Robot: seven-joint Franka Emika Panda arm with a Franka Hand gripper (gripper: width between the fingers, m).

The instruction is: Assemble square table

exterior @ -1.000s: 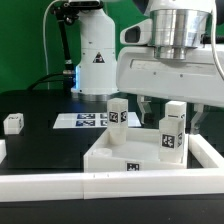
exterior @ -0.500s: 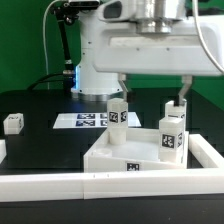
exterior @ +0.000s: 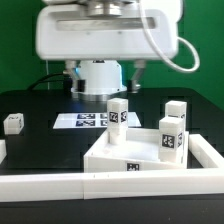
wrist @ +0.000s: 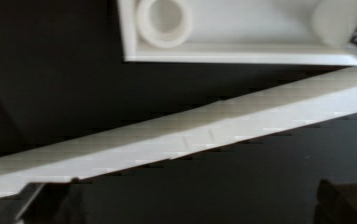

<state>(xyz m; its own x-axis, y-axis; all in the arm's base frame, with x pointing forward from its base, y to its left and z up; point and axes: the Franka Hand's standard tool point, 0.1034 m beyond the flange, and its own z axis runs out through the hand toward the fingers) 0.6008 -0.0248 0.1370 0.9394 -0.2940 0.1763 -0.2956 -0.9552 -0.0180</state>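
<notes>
Gripper: I read the gripper [exterior: 102,80] as wide, its jaws fully apart with nothing between them. It hangs high over the front of the desk [exterior: 40,150], near the front border bar.
Table top: the table top [exterior: 125,152] lies flat, rim up, inside the border bars [exterior: 110,185], toward the exterior view's right.
Standing legs: the rear leg [exterior: 118,112] and the right leg [exterior: 173,130] stand upright on the table top. I cannot tell whether they are seated home.
Loose leg: the loose leg [exterior: 13,122] sits alone on the desk at the exterior view's left edge, well apart from the table top.
Fourth leg: standing at the table top's rear right corner, behind the right leg.
Wrist view: a corner of the table top with an open round socket [wrist: 157,20], and one of the border bars running aslant just beside it.
Governing relation: the loose leg lies to the exterior view's left of the gripper and well lower. It shows too small for me to tell its long axis.
Judgement: I expect a traverse toward the loose leg followed by a descent, with jaw alignment confirmed once its axis shows.
</notes>
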